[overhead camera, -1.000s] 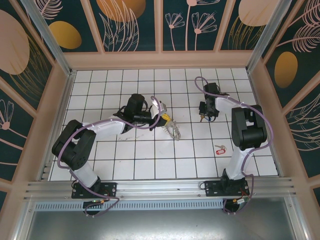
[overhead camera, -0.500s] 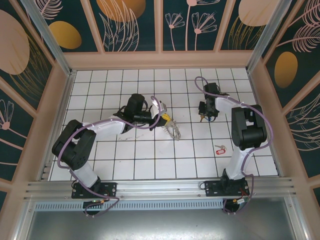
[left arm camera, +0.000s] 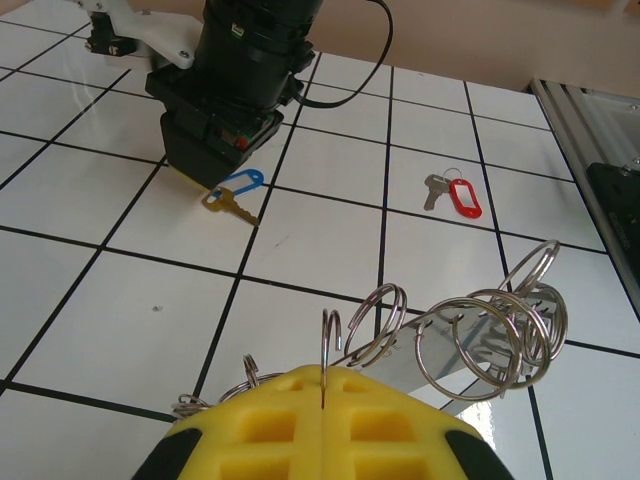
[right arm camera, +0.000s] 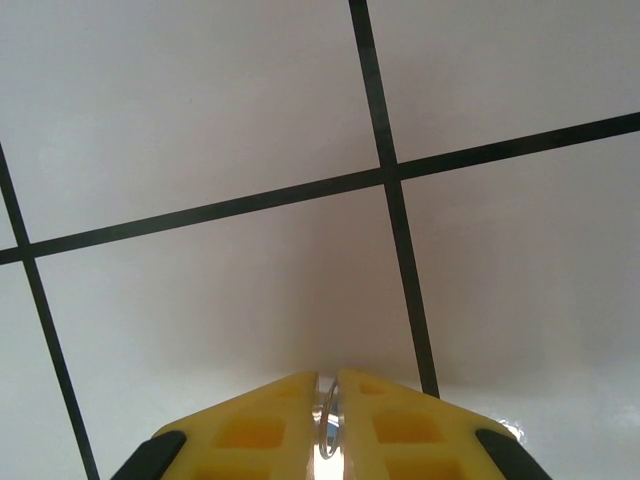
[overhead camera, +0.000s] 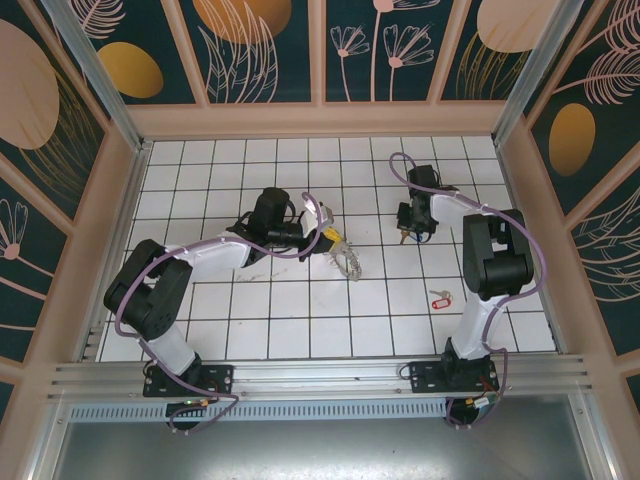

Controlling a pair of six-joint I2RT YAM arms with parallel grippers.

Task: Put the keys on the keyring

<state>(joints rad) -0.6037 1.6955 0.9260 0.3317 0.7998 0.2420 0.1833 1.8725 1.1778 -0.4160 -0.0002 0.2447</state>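
Left gripper (left arm camera: 325, 385) pinches the keyring (left arm camera: 460, 345); its wrist view reveals the right gripper (right arm camera: 328, 400) clamping a blue-tagged key (left arm camera: 227, 203), red-tagged key (left arm camera: 462, 195) lying apart.

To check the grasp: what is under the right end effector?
A blue tag and a key show below the right end effector; the tag's top is covered by it.

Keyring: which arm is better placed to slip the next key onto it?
Right. The right pincer already pinches the small ring of the blue-tagged key, so it can carry it over. The left pincer is shut on the keyring, so it is busy holding that.
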